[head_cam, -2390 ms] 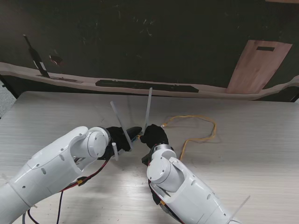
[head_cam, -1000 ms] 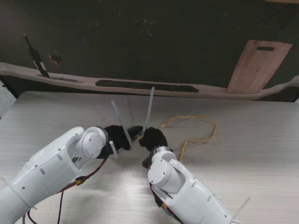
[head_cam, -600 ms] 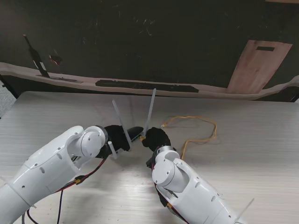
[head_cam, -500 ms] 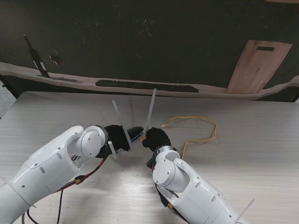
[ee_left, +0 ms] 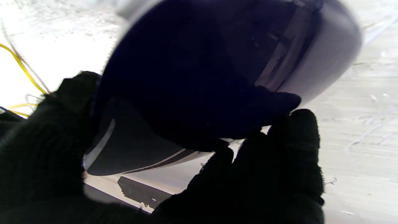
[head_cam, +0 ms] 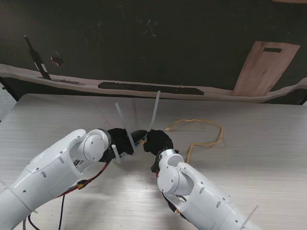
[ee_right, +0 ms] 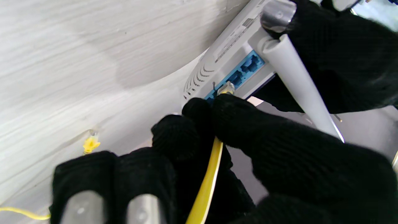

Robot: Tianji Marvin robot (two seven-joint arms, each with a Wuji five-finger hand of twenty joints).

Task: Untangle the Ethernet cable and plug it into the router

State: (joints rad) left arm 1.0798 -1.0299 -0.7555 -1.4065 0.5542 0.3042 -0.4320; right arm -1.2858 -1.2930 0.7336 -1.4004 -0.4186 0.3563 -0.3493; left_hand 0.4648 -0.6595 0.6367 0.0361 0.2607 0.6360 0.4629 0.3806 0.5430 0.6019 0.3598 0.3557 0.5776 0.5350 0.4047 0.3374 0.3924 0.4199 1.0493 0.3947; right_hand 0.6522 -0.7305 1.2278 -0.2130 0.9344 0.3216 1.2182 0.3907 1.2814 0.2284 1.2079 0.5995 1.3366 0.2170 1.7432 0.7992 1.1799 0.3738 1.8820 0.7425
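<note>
The white router (ee_right: 227, 59), with two upright antennas (head_cam: 153, 111), is held tilted off the table by my left hand (head_cam: 120, 140), black-gloved and shut around its body (ee_left: 199, 77). My right hand (head_cam: 157, 141) pinches the yellow Ethernet cable (ee_right: 206, 183) just behind its clear plug (ee_right: 226, 88). The plug tip touches the row of blue ports (ee_right: 238, 76); how deep it sits I cannot tell. The cable's loose length (head_cam: 207, 132) loops across the table to my right, its other yellow plug (ee_right: 90, 143) lying flat.
A pale wood-grain table (head_cam: 259, 163) carries everything. Beyond its far edge lie a dark floor, a long dark strip (head_cam: 151, 88) and a leaning wooden board (head_cam: 264, 67). Red and black wires (head_cam: 86, 184) hang under my left forearm.
My right hand has crept slightly forward and left toward the router's ports, with the plug between its fingertips. The left hand and router have barely shifted. The cable loop stays put.
</note>
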